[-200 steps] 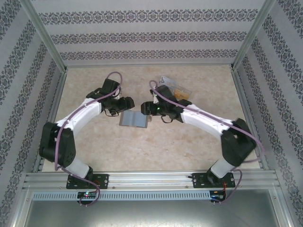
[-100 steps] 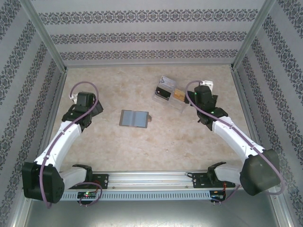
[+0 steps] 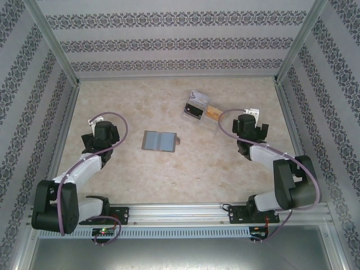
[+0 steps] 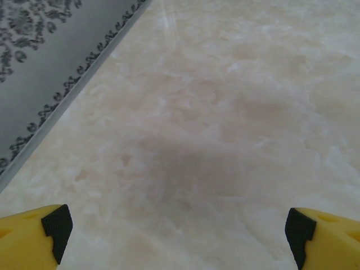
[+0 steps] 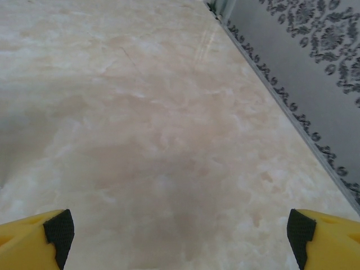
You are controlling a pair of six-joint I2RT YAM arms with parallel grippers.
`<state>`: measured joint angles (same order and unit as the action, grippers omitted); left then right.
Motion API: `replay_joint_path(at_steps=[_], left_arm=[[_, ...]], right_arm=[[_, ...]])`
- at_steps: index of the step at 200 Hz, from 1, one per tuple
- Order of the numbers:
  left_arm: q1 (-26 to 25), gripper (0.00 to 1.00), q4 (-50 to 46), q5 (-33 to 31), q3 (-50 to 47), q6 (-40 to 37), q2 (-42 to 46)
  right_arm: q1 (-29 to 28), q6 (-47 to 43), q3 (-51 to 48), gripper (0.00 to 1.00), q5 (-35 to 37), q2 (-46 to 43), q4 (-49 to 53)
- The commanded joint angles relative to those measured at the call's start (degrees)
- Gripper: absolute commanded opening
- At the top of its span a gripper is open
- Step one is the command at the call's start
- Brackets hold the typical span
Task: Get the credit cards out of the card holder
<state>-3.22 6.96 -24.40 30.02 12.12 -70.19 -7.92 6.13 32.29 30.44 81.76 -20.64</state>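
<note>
Card holder (image 3: 160, 140) open, tray (image 3: 214, 124) cards (image 3: 194, 109), print unreadable

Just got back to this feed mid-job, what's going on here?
Nothing is being handled. The left gripper and right gripper hang open and empty over bare table, either side of the card holder, which lies opened flat mid-table. Three credit cards, one white, one dark, one gold, lie in the clear tray behind it. Any card left in the holder is too small to tell.

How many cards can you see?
3, at the clear tray: a white striped card farthest back, a dark card before it, a gold card rightward. More may be hidden.
</note>
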Motion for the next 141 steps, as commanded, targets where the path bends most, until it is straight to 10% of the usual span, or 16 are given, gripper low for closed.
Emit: replay_joint_path(at_steps=[1, 75, 141], left_arm=[[1.1, 0.99, 15.0, 6.6, -2.7, -6.9, -2.8], [1.4, 0.99, 41.0, 15.4, -10.6, -10.1, -10.8], [1.5, 0.99, 44.5, 17.3, -8.2, -10.8, -19.2]], right_arm=[[2.3, -2.4, -2.9, 0.98, -6.3, 0.9, -13.8], [4.4, -6.5, -12.0, 0.98, -24.2, 3.2, -32.4], [4.4, -6.4, -12.0, 0.98, -24.1, 4.3, -33.4]])
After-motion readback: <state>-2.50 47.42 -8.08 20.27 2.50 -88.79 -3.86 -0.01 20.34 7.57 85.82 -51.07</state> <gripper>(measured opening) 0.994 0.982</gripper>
